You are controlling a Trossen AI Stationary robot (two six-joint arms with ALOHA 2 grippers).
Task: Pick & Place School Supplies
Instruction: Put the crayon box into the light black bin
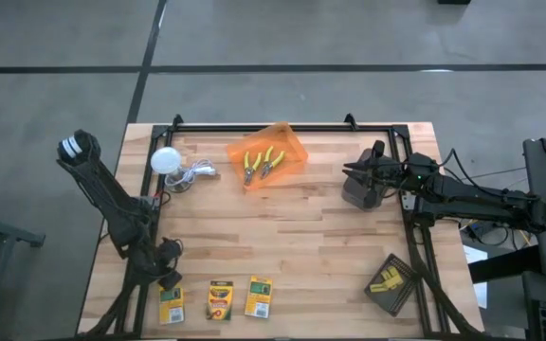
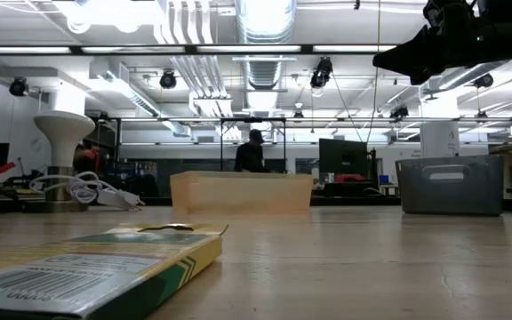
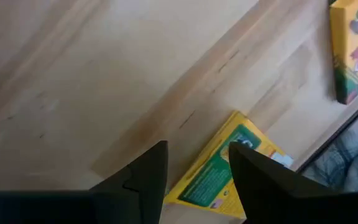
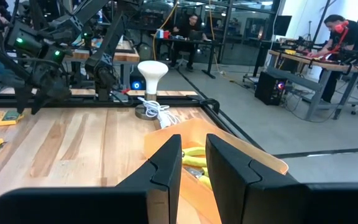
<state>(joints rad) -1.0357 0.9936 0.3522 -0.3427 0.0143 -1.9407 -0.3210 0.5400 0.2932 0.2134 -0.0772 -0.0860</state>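
Three flat yellow-and-green crayon boxes lie in a row at the table's near edge: left (image 1: 171, 305), middle (image 1: 220, 300), right (image 1: 258, 296). My left gripper (image 1: 166, 275) hovers just above the left box (image 3: 219, 171), slanting down and open, with the box's corner showing in the gap between its fingers (image 3: 197, 146). Two yellow-handled pliers (image 1: 263, 163) lie inside the orange bin (image 1: 292, 142). Small yellow blocks (image 1: 387, 281) rest on a dark tray (image 1: 398, 296) at the near right. My right gripper (image 1: 351, 176) waits level at the right, its fingers (image 4: 193, 146) a narrow gap apart with nothing between them.
A white lamp with a coiled cable (image 1: 166, 159) sits at the far left beside the bin. A black frame (image 1: 282, 126) rims the table. A grey container (image 2: 452, 185) shows at the right in the low view. Bare wood (image 1: 282, 237) lies between the boxes and the bin.
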